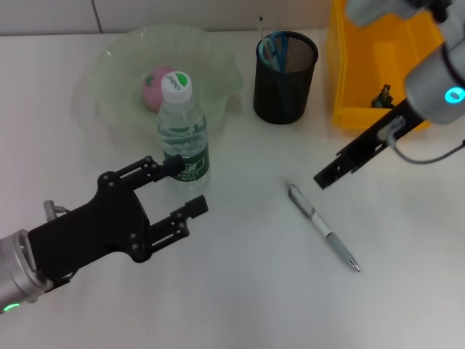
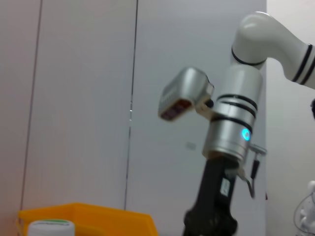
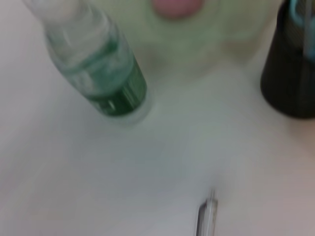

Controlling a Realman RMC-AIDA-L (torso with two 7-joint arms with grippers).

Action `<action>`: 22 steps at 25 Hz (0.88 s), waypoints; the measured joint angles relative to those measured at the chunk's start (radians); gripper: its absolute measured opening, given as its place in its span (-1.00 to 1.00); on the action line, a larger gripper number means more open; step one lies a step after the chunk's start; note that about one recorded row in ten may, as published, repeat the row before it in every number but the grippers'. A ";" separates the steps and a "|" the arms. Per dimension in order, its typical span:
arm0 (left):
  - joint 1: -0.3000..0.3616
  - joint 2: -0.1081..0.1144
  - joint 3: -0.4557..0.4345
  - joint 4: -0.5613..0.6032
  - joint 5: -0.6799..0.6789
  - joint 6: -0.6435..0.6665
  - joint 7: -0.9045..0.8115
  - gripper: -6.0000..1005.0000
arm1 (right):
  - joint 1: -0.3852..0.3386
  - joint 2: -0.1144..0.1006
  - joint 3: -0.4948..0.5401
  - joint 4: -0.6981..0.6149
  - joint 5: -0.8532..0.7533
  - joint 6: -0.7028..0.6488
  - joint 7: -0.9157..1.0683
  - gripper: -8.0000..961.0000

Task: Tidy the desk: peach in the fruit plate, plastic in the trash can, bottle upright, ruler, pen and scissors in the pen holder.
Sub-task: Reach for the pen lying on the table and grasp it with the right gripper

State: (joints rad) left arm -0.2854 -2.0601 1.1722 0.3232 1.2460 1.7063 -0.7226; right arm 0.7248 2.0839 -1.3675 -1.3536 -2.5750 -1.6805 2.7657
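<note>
Fingers of my left end effector [image 1: 178, 187] are spread just near of the upright bottle [image 1: 182, 131]; I cannot tell how my right end effector [image 1: 325, 177] stands, hovering right of the pen [image 1: 322, 226] on the tabletop [image 1: 240, 291]. Peach [image 1: 155, 89] sits in the fruit plate [image 1: 218, 62], scissors [image 1: 275, 49] in the pen holder [image 1: 285, 76].

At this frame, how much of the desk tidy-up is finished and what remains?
Done: pink peach lies in the pale green fruit plate; clear water bottle stands upright; blue-handled scissors sit in the black mesh pen holder. In hand: nothing; the open left gripper is beside the bottle, the right gripper above the silver pen. Left: that pen. Ruler and plastic are not discernible.
</note>
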 joint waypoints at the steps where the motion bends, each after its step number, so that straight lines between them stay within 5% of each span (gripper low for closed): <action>1: 0.002 0.000 -0.007 0.000 0.000 0.000 0.000 0.32 | 0.000 0.000 -0.018 0.008 -0.004 0.008 0.010 0.48; 22: 0.004 -0.003 -0.028 -0.007 0.008 -0.004 0.014 0.32 | -0.014 0.008 -0.361 0.140 -0.055 0.233 0.170 0.49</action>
State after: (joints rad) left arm -0.2817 -2.0628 1.1440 0.3166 1.2536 1.7026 -0.7086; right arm 0.7104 2.0922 -1.7281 -1.2139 -2.6301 -1.4477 2.9360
